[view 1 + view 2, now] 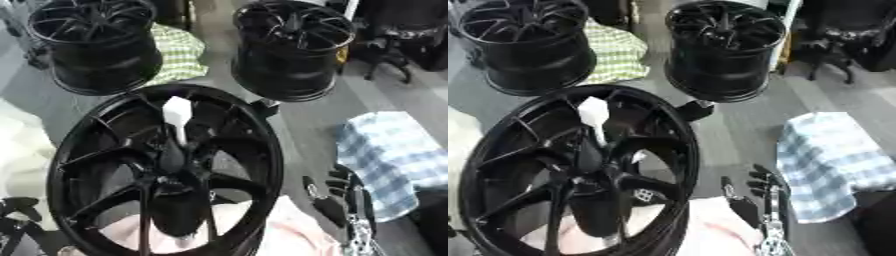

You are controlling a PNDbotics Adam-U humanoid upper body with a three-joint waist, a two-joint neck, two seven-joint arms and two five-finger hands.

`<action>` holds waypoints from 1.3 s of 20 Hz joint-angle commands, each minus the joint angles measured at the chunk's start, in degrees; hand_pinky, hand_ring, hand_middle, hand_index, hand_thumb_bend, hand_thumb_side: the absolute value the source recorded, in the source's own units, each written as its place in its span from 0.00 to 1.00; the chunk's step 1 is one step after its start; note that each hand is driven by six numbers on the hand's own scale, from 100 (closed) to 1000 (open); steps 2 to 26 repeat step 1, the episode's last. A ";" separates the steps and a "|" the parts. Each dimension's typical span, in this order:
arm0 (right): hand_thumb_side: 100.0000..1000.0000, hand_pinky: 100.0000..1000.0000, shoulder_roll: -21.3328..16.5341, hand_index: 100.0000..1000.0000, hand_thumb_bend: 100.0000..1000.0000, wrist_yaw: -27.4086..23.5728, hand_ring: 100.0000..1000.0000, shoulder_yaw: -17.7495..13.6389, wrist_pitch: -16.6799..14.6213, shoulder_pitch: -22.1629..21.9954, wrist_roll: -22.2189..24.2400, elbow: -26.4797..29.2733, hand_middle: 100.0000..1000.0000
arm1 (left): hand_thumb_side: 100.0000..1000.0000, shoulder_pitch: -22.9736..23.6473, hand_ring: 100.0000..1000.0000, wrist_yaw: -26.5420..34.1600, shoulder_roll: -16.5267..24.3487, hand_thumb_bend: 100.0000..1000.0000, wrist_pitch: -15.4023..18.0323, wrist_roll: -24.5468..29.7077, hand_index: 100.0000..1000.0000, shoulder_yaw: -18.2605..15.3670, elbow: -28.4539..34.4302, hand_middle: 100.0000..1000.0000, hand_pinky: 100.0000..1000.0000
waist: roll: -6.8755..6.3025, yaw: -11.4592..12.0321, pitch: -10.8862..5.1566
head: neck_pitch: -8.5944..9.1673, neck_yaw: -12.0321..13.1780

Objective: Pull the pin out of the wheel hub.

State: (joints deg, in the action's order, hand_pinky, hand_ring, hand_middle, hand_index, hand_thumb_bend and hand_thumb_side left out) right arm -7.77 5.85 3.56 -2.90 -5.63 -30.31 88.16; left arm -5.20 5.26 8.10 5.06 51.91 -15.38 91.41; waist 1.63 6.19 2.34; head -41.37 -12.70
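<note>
Left eye view: at the near left corner the left hand (19, 210) barely shows, so I cannot tell its fingers. The wheel hub (166, 172) lies near, face up, white pin (178, 117) standing from its centre, within reach. At its right the right hand (750, 197) waits idle, fingers relaxed, holding nothing.

The right hand (756, 192) is seen to be built of black segmented fingers and a black palm, joined below to a silver metal wrist, while the left hand (17, 212) is shown only as black parts.
</note>
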 commanded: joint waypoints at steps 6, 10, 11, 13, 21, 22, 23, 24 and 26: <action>0.12 0.68 -0.36 0.81 0.41 -0.38 0.66 -0.02 -0.03 0.14 0.19 1.46 0.67 | 0.87 -0.39 0.09 0.08 0.81 0.00 0.01 0.06 0.74 0.20 0.62 0.49 0.52 | -0.07 -0.01 -0.21 | 0.54 0.15; 0.12 0.68 -0.36 0.81 0.41 -0.38 0.66 -0.02 -0.03 0.14 0.19 1.46 0.67 | 0.87 -0.39 0.09 0.08 0.81 0.00 0.01 0.06 0.74 0.20 0.62 0.49 0.52 | -0.07 -0.01 -0.21 | 0.54 0.15; 0.12 0.68 -0.36 0.81 0.41 -0.38 0.66 -0.02 -0.03 0.14 0.19 1.46 0.67 | 0.87 -0.39 0.09 0.08 0.81 0.00 0.01 0.06 0.74 0.20 0.62 0.49 0.52 | -0.07 -0.01 -0.21 | 0.54 0.15; 0.12 0.68 -0.36 0.81 0.41 -0.38 0.66 -0.02 -0.03 0.14 0.19 1.46 0.67 | 0.87 -0.39 0.09 0.08 0.81 0.00 0.01 0.06 0.74 0.20 0.62 0.49 0.52 | -0.07 -0.01 -0.21 | 0.54 0.15; 0.12 0.68 -0.36 0.81 0.41 -0.38 0.66 -0.02 -0.03 0.14 0.19 1.46 0.67 | 0.87 -0.39 0.09 0.08 0.81 0.00 0.01 0.06 0.74 0.20 0.62 0.49 0.52 | -0.07 -0.01 -0.21 | 0.54 0.15; 0.12 0.68 -0.36 0.81 0.41 -0.38 0.66 -0.02 -0.03 0.14 0.19 1.46 0.67 | 0.87 -0.39 0.09 0.08 0.81 0.00 0.01 0.06 0.74 0.20 0.62 0.49 0.52 | -0.07 -0.01 -0.21 | 0.54 0.15; 0.12 0.68 -0.36 0.81 0.41 -0.38 0.66 -0.02 -0.03 0.14 0.19 1.46 0.67 | 0.87 -0.39 0.09 0.08 0.81 0.00 0.01 0.06 0.74 0.20 0.62 0.49 0.52 | -0.07 -0.01 -0.21 | 0.54 0.15; 0.12 0.68 -0.36 0.81 0.41 -0.38 0.66 -0.02 -0.03 0.14 0.19 1.46 0.67 | 0.87 -0.39 0.09 0.08 0.81 0.00 0.01 0.06 0.74 0.20 0.62 0.49 0.52 | -0.07 -0.01 -0.21 | 0.54 0.15; 0.12 0.68 -0.36 0.81 0.41 -0.38 0.66 -0.02 -0.03 0.14 0.19 1.46 0.67 | 0.87 -0.39 0.09 0.08 0.81 0.00 0.01 0.06 0.74 0.20 0.62 0.49 0.52 | -0.07 -0.01 -0.21 | 0.54 0.15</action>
